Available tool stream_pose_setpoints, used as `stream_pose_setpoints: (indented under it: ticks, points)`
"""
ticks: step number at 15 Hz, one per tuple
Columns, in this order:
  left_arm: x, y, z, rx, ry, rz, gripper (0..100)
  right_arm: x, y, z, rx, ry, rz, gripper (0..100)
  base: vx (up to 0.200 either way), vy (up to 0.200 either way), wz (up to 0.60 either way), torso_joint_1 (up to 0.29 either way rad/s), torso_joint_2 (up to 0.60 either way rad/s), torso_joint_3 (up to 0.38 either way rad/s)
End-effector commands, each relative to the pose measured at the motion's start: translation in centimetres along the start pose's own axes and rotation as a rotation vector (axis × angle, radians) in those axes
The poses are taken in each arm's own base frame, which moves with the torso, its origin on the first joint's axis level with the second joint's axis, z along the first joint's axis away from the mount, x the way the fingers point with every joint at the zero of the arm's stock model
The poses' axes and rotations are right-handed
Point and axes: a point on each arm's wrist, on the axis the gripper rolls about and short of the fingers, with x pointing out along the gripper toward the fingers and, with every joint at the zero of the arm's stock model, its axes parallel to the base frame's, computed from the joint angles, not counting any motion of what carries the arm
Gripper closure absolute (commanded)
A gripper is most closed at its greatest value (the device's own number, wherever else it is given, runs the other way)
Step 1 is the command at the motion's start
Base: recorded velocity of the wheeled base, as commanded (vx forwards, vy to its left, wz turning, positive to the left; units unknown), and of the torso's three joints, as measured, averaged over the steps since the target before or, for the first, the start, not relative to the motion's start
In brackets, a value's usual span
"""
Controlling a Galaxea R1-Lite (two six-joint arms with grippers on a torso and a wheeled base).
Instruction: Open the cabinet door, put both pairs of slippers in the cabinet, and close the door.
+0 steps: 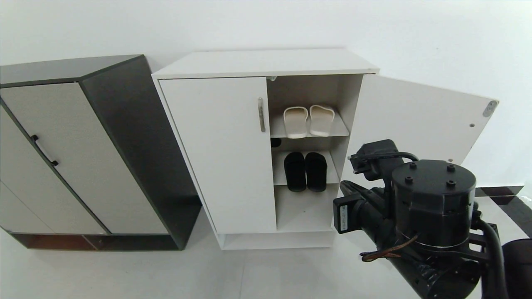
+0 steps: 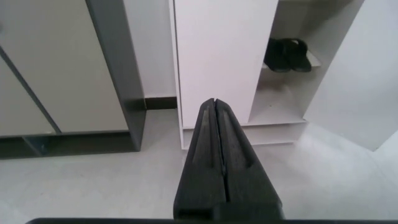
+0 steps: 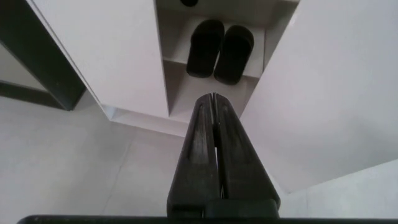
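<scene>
Cabinet [image 1: 266, 62]: right door [image 1: 415, 120] standing open | white slippers [image 1: 308, 120] sitting paired on upper shelf | black slippers [image 1: 305, 171] sitting on shelf below | left gripper [image 2: 214, 106] pressing fingers together, holding nothing | right gripper [image 3: 214, 99] doing likewise, near the open door.

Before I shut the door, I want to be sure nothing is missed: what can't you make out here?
Left half of the white cabinet: head view, hidden behind its shut left door.
Lower edge of the open door: head view, covered by the right arm.
Dark spot under the upper shelf: head view, too small to identify.
</scene>
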Motion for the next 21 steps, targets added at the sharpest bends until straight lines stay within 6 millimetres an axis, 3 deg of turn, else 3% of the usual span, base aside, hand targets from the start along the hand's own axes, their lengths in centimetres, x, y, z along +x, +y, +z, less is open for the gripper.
stream_pose_setpoints:
  ticks: [1,21]
  points:
    - [0.00,0.00,0.00,0.000,0.000,0.000,100,0.05,0.07,-0.09,-0.003,0.002,0.001,100,0.000,0.000,0.00,0.134,-0.47,-0.334]
    - [0.00,0.00,0.00,-0.002,0.000,0.000,100,0.27,-0.15,-0.16,-0.001,0.005,-0.009,100,0.000,0.000,0.00,0.198,-0.52,-0.316]
